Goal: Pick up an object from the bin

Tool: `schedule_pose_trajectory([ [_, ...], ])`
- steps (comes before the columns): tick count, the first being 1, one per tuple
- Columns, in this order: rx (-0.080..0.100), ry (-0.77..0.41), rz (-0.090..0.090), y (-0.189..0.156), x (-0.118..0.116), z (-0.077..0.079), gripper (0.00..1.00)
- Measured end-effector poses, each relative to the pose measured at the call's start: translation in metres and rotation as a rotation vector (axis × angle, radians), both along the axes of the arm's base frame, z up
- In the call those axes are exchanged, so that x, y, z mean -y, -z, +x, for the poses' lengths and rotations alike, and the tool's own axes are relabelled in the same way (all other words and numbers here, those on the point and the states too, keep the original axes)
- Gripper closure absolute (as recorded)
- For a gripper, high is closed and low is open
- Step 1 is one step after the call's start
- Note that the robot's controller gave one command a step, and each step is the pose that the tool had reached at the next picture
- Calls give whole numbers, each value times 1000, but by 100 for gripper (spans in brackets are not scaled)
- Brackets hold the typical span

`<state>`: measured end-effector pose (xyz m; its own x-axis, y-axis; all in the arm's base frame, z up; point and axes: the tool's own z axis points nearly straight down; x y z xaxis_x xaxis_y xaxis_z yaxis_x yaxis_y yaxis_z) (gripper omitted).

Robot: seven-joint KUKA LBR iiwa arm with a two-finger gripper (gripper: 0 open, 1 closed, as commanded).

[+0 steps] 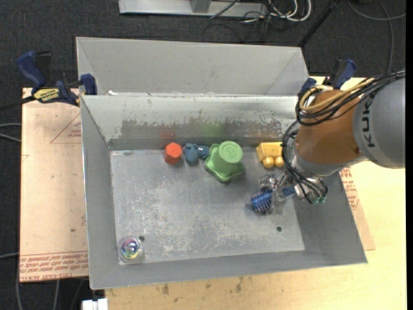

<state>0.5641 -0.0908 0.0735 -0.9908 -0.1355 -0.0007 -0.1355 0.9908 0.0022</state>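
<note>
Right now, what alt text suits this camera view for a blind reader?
A robot arm's gripper hangs low beside a small blue object at the right of a grey metal bin. Along the back wall lie an orange piece, a green cup and a yellow toy; a shiny ball sits front left.

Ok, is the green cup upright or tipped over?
Tipped or inverted, it seems: the green cup at the back of the bin shows a round end face upward, its body widening below. Base or mouth, cannot tell.
</note>
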Motion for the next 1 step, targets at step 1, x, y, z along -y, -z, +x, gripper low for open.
schedule_pose_trajectory([
  [1,10,-35,-4,-134,28,22,100],
])
